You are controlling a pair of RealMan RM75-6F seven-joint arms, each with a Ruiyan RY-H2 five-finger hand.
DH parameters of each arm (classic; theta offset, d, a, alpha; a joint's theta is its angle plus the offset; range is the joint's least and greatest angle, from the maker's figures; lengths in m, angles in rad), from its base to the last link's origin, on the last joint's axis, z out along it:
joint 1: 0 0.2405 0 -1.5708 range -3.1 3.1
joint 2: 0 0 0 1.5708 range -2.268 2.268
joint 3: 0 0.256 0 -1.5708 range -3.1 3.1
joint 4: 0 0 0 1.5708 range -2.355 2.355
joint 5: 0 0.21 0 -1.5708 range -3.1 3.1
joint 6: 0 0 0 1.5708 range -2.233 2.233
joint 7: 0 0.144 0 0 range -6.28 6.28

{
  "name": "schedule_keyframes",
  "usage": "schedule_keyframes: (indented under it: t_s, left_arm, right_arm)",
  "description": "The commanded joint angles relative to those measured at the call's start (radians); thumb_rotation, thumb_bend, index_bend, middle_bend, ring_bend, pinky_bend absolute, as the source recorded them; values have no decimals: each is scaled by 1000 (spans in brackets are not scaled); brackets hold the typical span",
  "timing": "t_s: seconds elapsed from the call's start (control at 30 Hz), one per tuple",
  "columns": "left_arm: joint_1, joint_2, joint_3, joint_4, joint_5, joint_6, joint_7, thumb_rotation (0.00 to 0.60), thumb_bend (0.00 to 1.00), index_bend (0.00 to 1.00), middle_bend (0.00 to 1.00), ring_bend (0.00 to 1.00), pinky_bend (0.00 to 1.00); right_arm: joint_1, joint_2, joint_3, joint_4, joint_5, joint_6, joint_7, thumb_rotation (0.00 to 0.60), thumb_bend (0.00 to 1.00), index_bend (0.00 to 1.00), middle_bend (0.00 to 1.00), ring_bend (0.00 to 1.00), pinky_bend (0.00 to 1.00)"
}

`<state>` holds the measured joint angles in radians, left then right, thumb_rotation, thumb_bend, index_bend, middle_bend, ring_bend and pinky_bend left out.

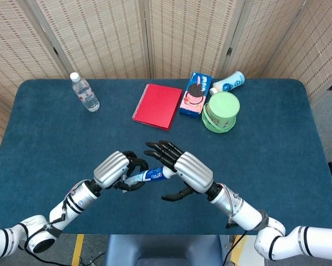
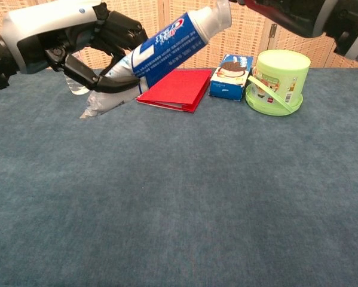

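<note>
My left hand [image 1: 117, 169] [image 2: 65, 36] grips a blue and white toothpaste tube [image 1: 148, 176] [image 2: 161, 51] above the table's near middle, its white cap end pointing right and up. My right hand [image 1: 182, 170] hovers at the tube's cap end with its fingers spread, over and just past the cap. In the chest view only a dark part of the right hand [image 2: 292, 13] shows at the top edge. Whether the right hand touches the tube is hidden.
A water bottle [image 1: 85, 92] stands at the far left of the blue table [image 1: 55, 138]. A red notebook [image 1: 157, 106], a cookie box [image 1: 195, 93], a green lidded tub [image 1: 221, 111] and a tipped white bottle [image 1: 228, 82] sit at the far middle.
</note>
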<state>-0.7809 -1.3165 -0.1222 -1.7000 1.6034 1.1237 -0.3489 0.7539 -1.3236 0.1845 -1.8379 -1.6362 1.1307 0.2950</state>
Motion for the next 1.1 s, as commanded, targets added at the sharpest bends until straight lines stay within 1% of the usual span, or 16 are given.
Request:
schedule_keyframes:
  t_s: [0.03,0.6,1.1]
  left_arm:
    - [-1,0,-3,1,-3,-1,0,600,388,728,807,745,456]
    - [-1,8,-9,4,-19,-10,-22,600,388,729,808,745,456]
    - [-2,10,-11,8,-20,-11,-35,600,389,729,808,745,456]
  right_arm:
    - [6,-9,4,3,8,-5,-12,21,0,0,0,0,0]
    - [30,-62,12,20,34,-16,-84,15,0,0,0,0,0]
    - [40,-91,9,39,33,-9,-84,15,0,0,0,0,0]
